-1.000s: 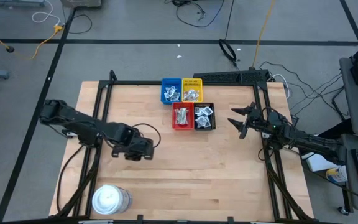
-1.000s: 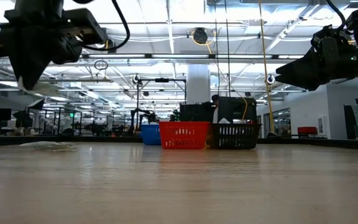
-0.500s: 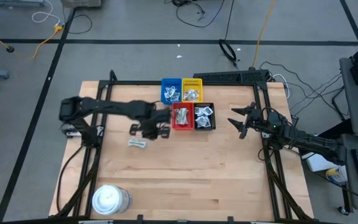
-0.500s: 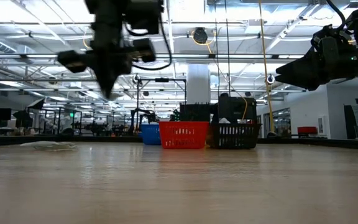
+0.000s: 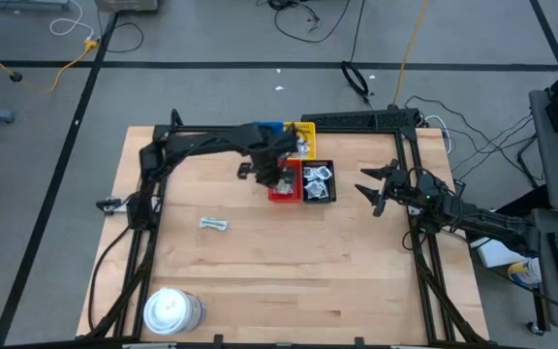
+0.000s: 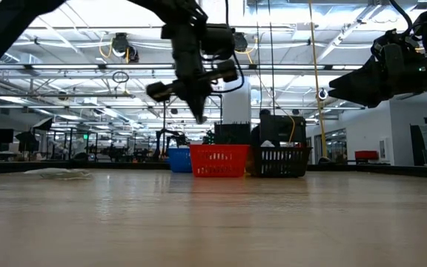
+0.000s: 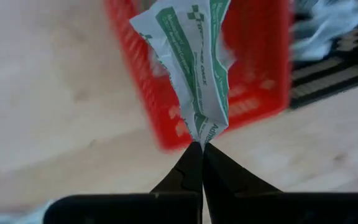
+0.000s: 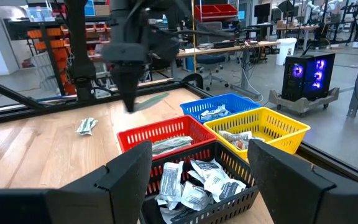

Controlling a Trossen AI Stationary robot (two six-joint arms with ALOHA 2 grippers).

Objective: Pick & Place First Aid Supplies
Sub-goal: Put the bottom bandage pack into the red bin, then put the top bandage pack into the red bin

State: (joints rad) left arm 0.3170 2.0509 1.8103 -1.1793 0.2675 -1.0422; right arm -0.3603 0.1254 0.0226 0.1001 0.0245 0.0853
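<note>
My left gripper [image 5: 277,176] hangs over the near left part of the red tray [image 5: 283,192], shut on a narrow white and green strip packet [image 7: 194,56]. The low view shows the gripper [image 6: 199,115] well above the table. The right wrist view also shows it, with the strip [image 8: 151,99] sticking out. Wrapped packets fill the blue [image 5: 263,131], yellow [image 5: 302,127], red and black [image 5: 320,197] trays. One loose packet [image 5: 214,224] lies flat on the table. My right gripper [image 5: 380,190] waits open and empty to the right of the trays. My left gripper pinches one end of the strip packet [image 7: 199,134] between the tips of its two fingers. The packet sticks out beyond the fingertips, creased along its length. It is lifted clear of the table and the tray.
The big round white tub [image 5: 172,310] stands at the near left corner. The four trays sit together at the table's far middle. A dark frame [image 5: 410,145] runs along the table's edges. Bare wood lies between the loose packet and my right gripper.
My left gripper has swung from the table's left middle toward the far right, to above the red tray, staying shut on the strip packet. One packet stays lying on the table where the gripper was.
</note>
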